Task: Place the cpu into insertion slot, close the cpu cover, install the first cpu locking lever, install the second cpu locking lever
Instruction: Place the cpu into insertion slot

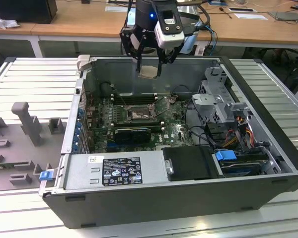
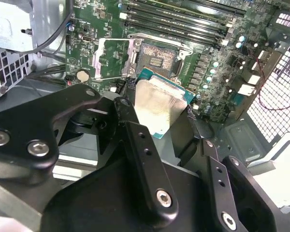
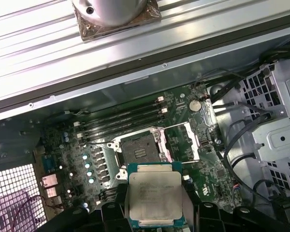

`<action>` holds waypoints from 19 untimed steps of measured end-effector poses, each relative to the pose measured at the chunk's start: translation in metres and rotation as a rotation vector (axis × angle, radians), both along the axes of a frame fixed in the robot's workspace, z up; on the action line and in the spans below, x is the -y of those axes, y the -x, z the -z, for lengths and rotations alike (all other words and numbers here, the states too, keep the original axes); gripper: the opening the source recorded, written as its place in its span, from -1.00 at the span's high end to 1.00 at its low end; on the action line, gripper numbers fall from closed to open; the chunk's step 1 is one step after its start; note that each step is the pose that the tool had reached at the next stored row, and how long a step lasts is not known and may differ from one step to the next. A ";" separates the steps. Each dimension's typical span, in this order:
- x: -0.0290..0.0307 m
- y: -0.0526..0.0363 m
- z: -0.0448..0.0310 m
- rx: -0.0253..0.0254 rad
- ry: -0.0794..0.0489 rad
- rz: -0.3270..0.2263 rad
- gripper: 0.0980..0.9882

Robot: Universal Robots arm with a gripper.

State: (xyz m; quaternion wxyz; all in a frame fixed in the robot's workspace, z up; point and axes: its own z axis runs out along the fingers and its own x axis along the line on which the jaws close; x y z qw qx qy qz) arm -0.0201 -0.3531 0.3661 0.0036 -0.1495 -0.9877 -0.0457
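Above an opened computer case (image 1: 139, 198), the cpu (image 3: 157, 195), judged light, rigid and fragile underneath, is clamped by opposite edges in the gripper (image 1: 149, 68), well above the uncovered insertion slot (image 3: 137, 151).

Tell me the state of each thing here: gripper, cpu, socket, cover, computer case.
gripper: shut on the cpu, above the case.
cpu: held in the air, not seated.
insertion slot: empty, pin field exposed.
cpu cover: swung open beside the slot.
computer case: on its side, side panel off.
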 end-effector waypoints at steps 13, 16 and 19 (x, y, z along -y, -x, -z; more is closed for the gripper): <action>0.0000 0.0000 0.0000 0.0000 0.000 0.055 0.03; 0.0000 0.0000 0.0000 0.0000 0.000 0.071 0.03; 0.0000 0.0000 0.0001 0.0000 0.000 0.094 0.03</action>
